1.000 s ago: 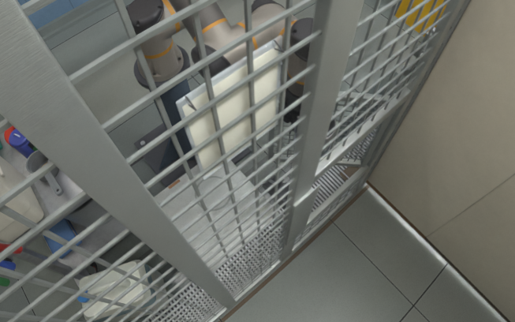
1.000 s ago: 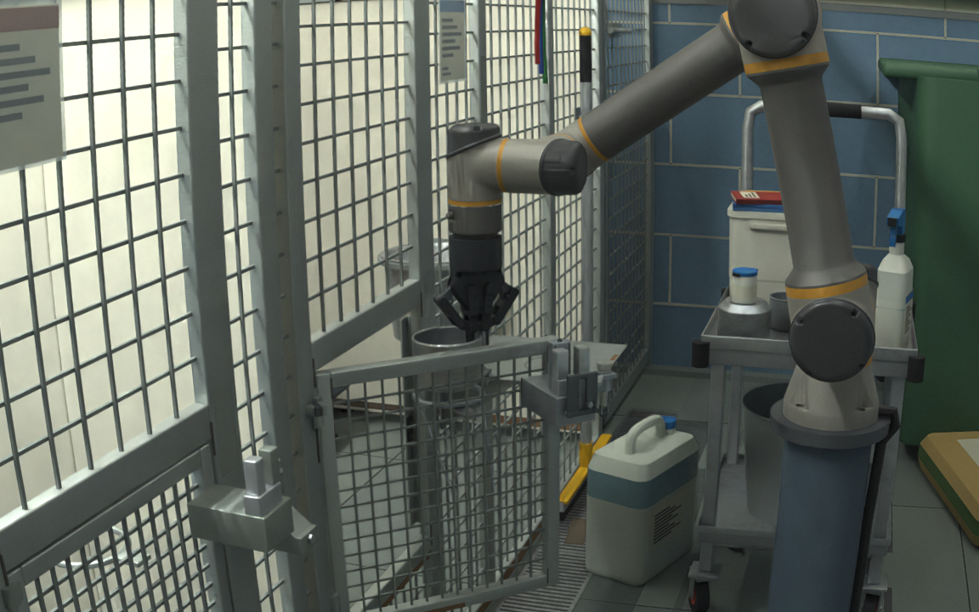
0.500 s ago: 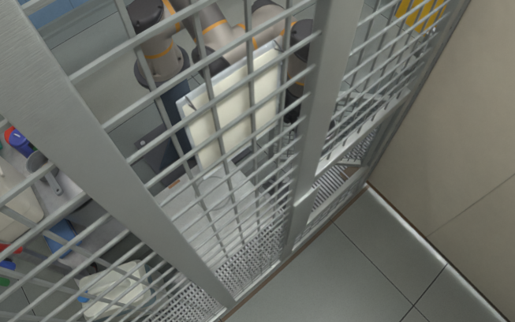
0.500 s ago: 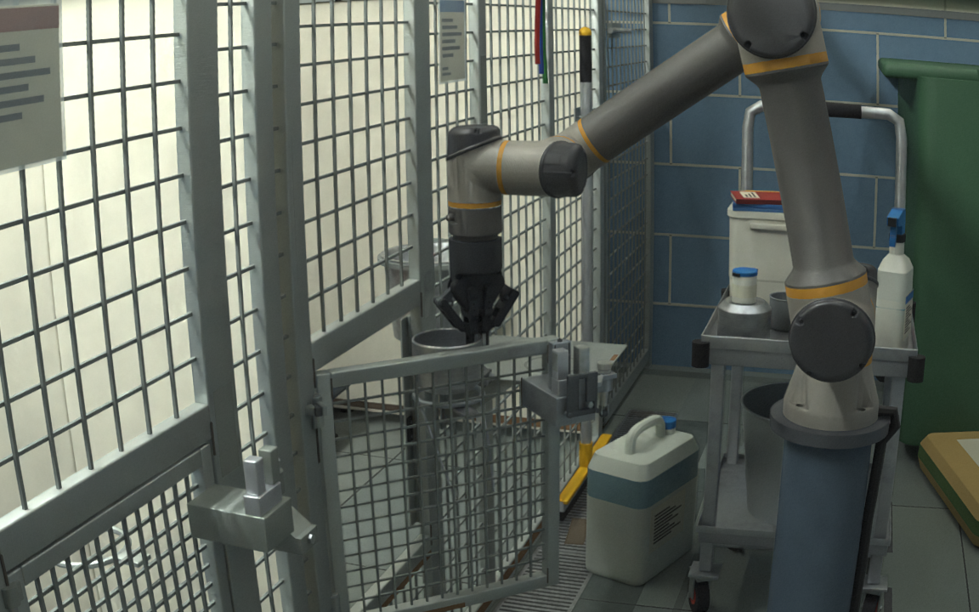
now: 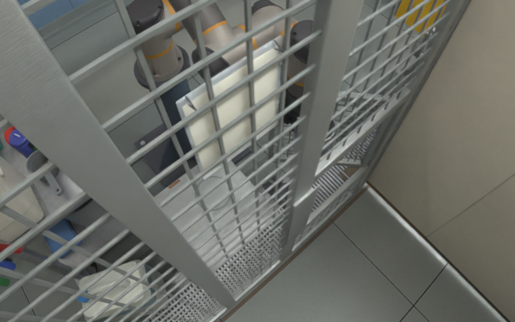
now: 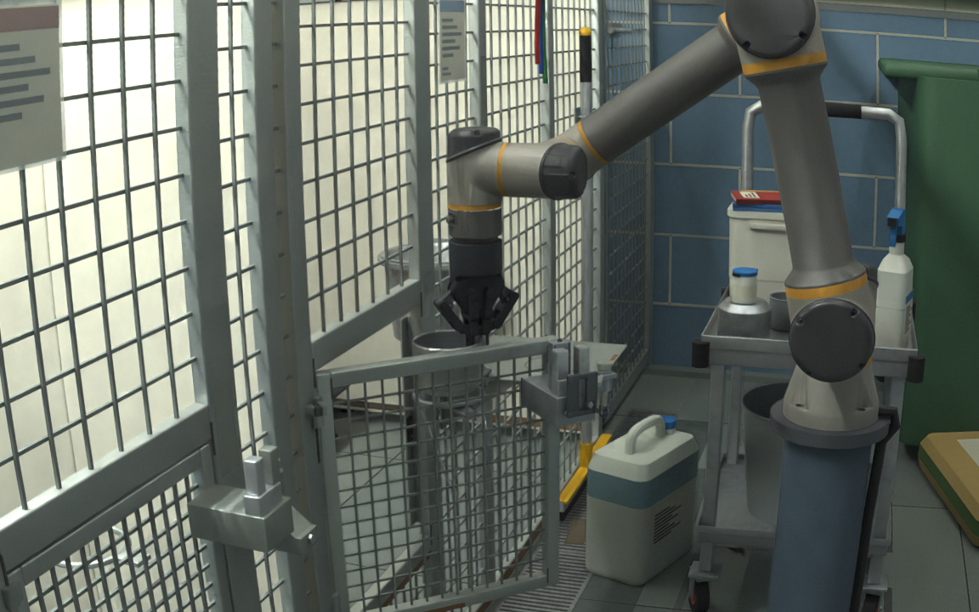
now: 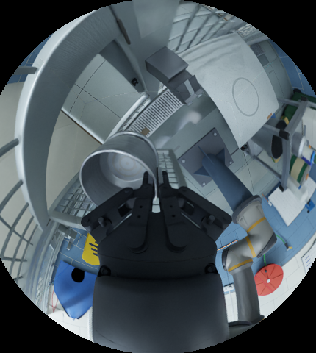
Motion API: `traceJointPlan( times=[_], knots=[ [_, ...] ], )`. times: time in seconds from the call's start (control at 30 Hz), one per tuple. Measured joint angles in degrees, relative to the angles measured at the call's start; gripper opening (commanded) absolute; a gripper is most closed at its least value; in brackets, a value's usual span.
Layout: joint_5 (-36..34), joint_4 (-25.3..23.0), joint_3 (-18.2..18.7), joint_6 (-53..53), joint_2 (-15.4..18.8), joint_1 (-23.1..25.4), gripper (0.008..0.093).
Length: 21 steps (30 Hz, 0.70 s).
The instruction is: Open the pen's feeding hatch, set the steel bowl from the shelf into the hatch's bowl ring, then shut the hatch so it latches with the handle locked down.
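I hold the steel bowl (image 7: 119, 165) by its rim in my gripper (image 7: 154, 184), which points straight down and is closed on the rim. In the second side camera the bowl (image 6: 444, 342) hangs just behind the top rail of the open feeding hatch (image 6: 440, 464), which is swung outward from the pen's mesh wall. The hatch's latch block and handle (image 6: 573, 380) sit on its free right edge. The bowl ring is visible through the hatch's mesh and bars.
The pen's mesh wall (image 6: 174, 266) fills the left. A wheeled cart (image 6: 790, 342) with bottles stands behind my arm's blue pedestal (image 6: 820, 517). A white jug (image 6: 642, 498) sits on the floor by the hatch, and a green bin (image 6: 969, 228) stands at the far right.
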Motion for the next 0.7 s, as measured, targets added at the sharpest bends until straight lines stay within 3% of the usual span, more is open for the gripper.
traceJointPlan(
  times=[0.7],
  knots=[
    [0.00, -0.65, 0.29, 0.00, 0.35, 0.00, 0.0080]
  ],
)
